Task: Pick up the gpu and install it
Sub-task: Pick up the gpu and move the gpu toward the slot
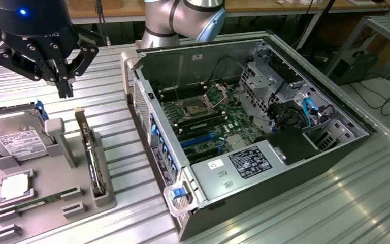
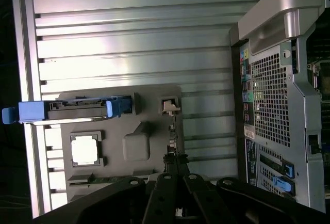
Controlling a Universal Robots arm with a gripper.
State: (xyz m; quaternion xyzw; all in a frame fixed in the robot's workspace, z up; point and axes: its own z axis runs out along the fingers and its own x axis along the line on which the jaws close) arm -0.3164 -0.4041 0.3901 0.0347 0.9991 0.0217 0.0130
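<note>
- Hovering clenched and empty, the gripper (image 1: 65,90) hangs over the gpu (image 1: 92,158), which stands on edge in the grey holder tray (image 1: 53,213).
- Risk: closed fingers would strike the card's top edge instead of straddling it.
- Risk: an off-centre grip could tilt the thin card and jam it in its slot.

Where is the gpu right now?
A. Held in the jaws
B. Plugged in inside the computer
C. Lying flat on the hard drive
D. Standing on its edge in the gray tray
D: the gpu stands on its edge in a slot of the gray tray, outside the computer.
</note>
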